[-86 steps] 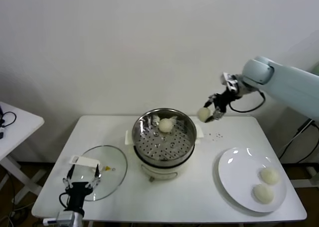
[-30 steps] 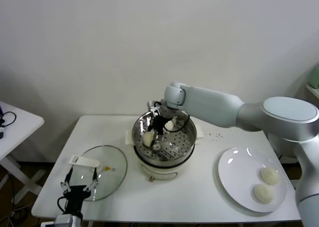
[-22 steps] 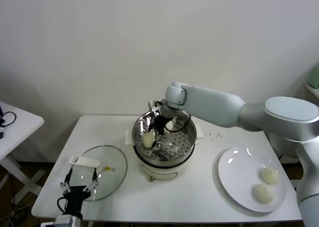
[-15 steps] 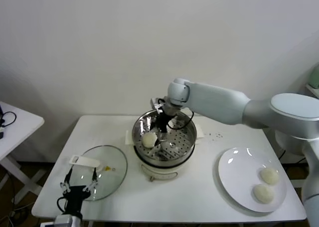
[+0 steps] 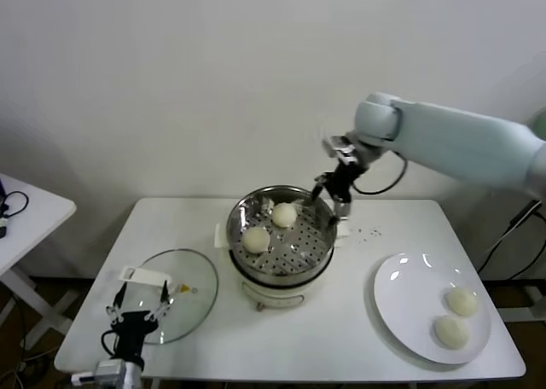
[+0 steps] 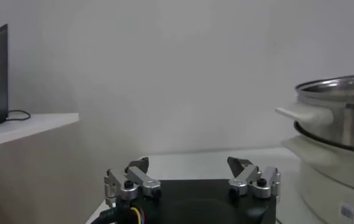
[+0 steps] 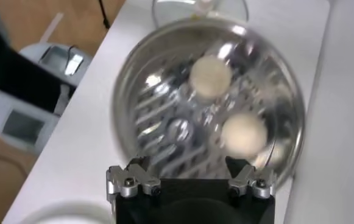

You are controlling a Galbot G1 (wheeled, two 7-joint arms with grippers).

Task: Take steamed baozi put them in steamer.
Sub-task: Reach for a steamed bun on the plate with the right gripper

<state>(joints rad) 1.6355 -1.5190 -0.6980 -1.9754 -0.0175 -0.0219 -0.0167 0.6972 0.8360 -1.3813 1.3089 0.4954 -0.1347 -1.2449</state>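
White table [image 5: 358, 338], two baozi [image 5: 256, 239] sitting in the steamer [image 5: 281, 274], two on the plate [image 5: 401, 308]. Right gripper [image 5: 331, 190] hangs above the rim, fingers spread, empty. Best swing wide, descend squarely over a plate bun. Left gripper [image 5: 136, 308] idles spread beside the glass lid [image 5: 192, 295].

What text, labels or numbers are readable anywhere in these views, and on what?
No text can be read in any view.
Steamer: small label low on its cream base, too small to read.
Lid: small yellow mark on the glass, too small to read.
Table: tiny dark specks beside the steamer, not legible as text.
Baozi, plate and both pincers, left and right: no markings seen.
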